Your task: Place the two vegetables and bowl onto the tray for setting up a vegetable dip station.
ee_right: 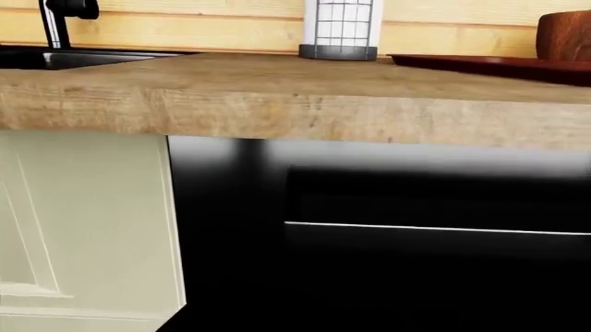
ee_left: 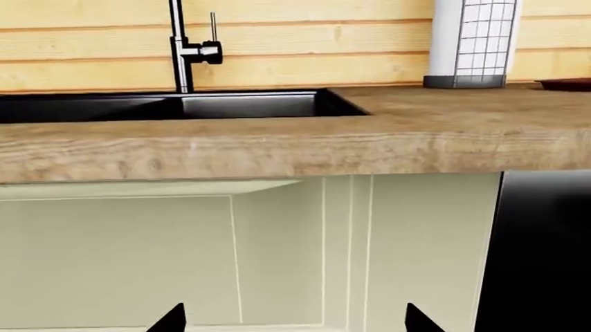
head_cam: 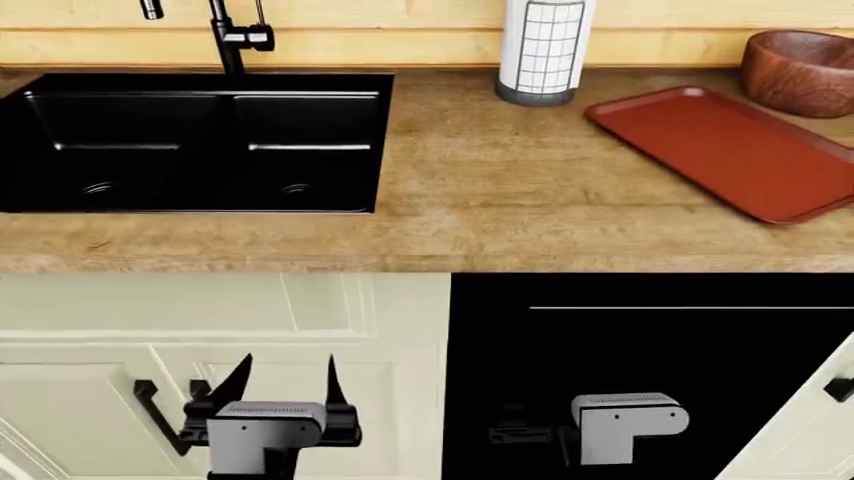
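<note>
Tray point(head_cam: 727, 150) is lying angled on the surface point(head_cam: 507, 200), bowl point(head_cam: 805, 70) just beyond its far edge. Left claw point(head_cam: 283, 385) is hanging wide below the edge; right claw point(head_cam: 523, 432) unclear.

Counts around the black sink point(head_cam: 194, 140)

One tray point(head_cam: 727, 150), one wooden bowl point(head_cam: 803, 70) and one white wire-framed cylinder point(head_cam: 543, 50) to its right; one faucet point(head_cam: 230, 38) behind it; two grippers, left point(head_cam: 287, 380) and right point(head_cam: 527, 432), below.

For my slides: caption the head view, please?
Both grippers, left open, low before the cabinets; empty tray and bowl wait on the counter.
</note>
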